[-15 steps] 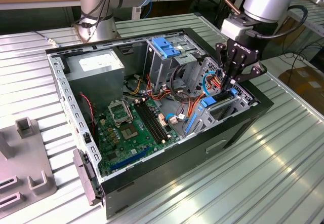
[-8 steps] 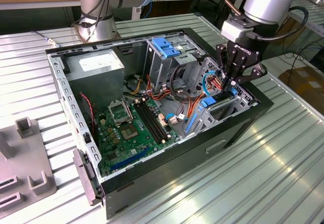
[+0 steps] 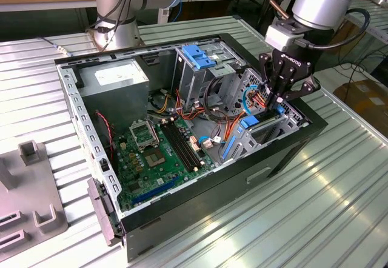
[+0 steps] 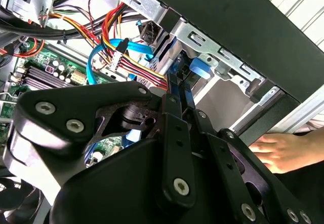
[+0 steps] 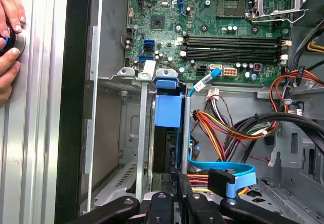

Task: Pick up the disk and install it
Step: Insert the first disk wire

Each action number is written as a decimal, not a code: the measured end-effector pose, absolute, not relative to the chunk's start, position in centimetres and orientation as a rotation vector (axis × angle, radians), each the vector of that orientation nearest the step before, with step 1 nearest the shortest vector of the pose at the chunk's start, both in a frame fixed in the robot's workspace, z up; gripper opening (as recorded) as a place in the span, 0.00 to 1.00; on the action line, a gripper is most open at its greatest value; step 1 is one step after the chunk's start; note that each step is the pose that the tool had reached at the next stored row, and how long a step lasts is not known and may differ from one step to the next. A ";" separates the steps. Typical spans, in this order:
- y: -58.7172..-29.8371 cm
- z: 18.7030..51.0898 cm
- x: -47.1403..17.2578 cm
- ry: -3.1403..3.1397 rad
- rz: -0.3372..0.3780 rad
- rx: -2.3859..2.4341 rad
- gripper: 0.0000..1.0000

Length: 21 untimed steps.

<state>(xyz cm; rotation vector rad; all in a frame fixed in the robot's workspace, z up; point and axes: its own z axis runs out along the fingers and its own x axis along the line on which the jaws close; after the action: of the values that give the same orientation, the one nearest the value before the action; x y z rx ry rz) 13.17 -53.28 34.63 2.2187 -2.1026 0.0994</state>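
The disk (image 5: 167, 111) stands on edge in the drive bay at the front corner of the open computer case (image 3: 285, 153), its blue rail facing up. In the exterior view its blue rail (image 3: 250, 121) shows just below my gripper (image 3: 280, 101). My gripper (image 5: 179, 181) hangs right over the bay, its two fingers nearly closed, most likely on something thin. In the second wrist view the gripper (image 4: 180, 89) points at the blue tab (image 4: 200, 69) of the bay. Whether the fingertips touch the disk is hidden.
Red, yellow and orange power wires (image 5: 228, 125) and a blue data cable (image 5: 230, 176) lie close beside the bay. The motherboard (image 3: 157, 153), power supply (image 3: 115, 83) and tall cage with a blue latch (image 3: 200, 56) fill the case. A person's hand (image 5: 10, 31) rests on the table outside the case.
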 end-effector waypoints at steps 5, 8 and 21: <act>-53.3 34.5 13.2 -2.102 0.100 2.219 0.16; -53.3 34.4 13.2 -2.103 0.099 2.219 0.16; -53.4 34.0 13.2 -2.103 0.099 2.219 0.16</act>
<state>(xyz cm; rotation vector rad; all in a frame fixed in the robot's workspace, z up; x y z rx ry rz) 13.16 -53.41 34.01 2.2187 -2.1029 0.0990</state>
